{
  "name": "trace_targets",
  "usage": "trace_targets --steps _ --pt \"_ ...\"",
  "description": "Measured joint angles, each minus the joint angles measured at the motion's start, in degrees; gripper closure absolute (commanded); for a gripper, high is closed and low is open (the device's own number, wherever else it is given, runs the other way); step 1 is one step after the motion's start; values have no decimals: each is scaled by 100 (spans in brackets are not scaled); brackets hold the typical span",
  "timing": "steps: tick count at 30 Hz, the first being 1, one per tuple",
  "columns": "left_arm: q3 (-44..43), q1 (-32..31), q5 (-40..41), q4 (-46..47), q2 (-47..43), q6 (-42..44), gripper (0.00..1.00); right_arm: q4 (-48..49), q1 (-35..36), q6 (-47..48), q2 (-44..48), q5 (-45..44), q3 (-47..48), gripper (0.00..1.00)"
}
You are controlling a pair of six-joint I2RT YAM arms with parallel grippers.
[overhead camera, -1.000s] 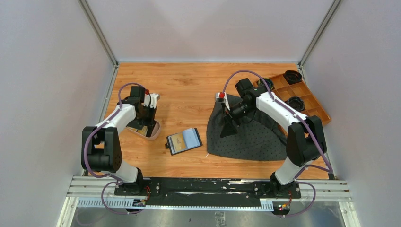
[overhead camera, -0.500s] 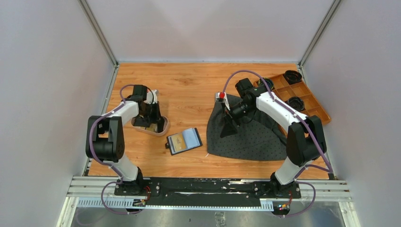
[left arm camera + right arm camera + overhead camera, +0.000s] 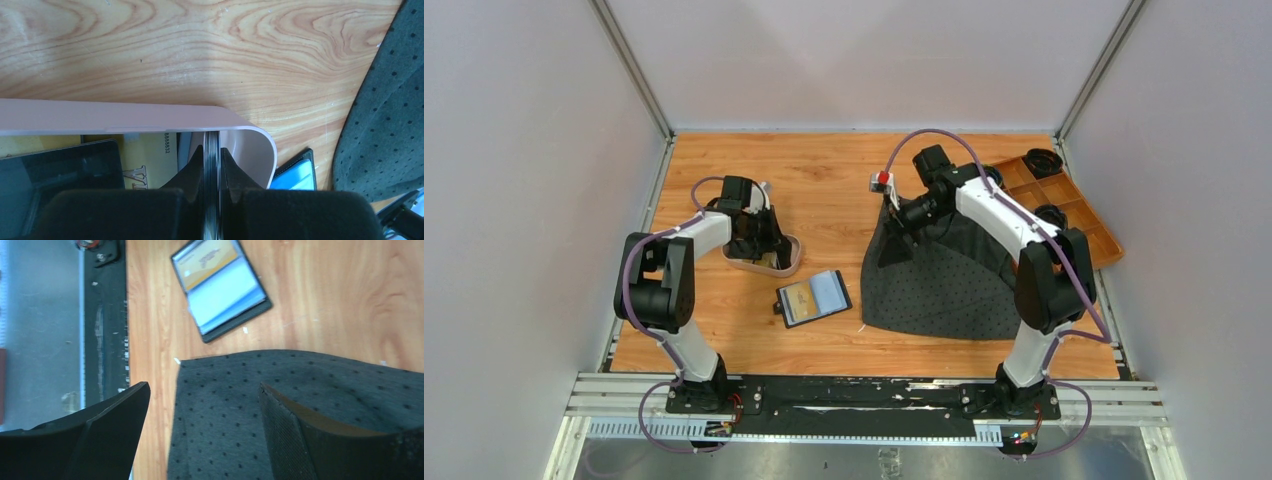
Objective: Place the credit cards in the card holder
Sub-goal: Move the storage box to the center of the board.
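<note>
Left claw [image 3: 212,150] is pinched almost fully together inside the pink tray [image 3: 125,117]. Its fingertips squeeze a thin striped sliver that looks like an edge-on card [image 3: 212,137]. It stands upright between them and runs straight away from the wrist camera; whether it is one card or several I cannot tell. Flat in the tray beside it lie a gold card [image 3: 150,160] with printed digits and a black card [image 3: 60,172].

Right claw [image 3: 205,435] is spread wide and holds nothing, hovering over the dark dotted cloth [image 3: 300,405]; contact with the cloth cannot be judged.

On the wooden surface [image 3: 824,190] the card holder [image 3: 813,298] lies open, face up. Its long axis runs left to right, with the right end angled slightly away from the arm bases. A gold-faced card [image 3: 800,298] fills its left pocket, and its right is an empty pale blue sleeve. The tray sits just left of and beyond the holder, and the cloth just to its right.
</note>
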State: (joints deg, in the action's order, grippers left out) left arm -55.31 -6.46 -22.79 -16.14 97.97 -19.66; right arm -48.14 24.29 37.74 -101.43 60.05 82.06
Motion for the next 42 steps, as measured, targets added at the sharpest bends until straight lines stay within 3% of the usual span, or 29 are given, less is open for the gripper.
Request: trace_targets --steps 4,7,12,14,19,26,34,42 --pt "0 0 -2 26 11 -39 93 72 -7 92 72 -505 275 14" --pt "0 0 -13 48 22 -46 91 122 -35 184 153 -1019 649 0" --pt "11 0 -42 153 44 -55 90 804 -72 107 326 -1816 1161 0" --pt "20 0 -44 177 44 -55 90 1049 -83 -83 299 -1985 1357 7" --pt "42 0 -46 219 42 -52 90 1189 -120 -636 -251 -1650 2188 14" --pt "260 0 -118 603 -13 -142 86 1585 42 -1523 -442 -1093 1698 21" --pt "468 -2 -286 966 13 -199 82 1952 826 -2170 -785 -758 1628 24" --pt "520 0 -404 1062 55 -210 64 2055 1060 -2435 -1082 -691 1567 24"
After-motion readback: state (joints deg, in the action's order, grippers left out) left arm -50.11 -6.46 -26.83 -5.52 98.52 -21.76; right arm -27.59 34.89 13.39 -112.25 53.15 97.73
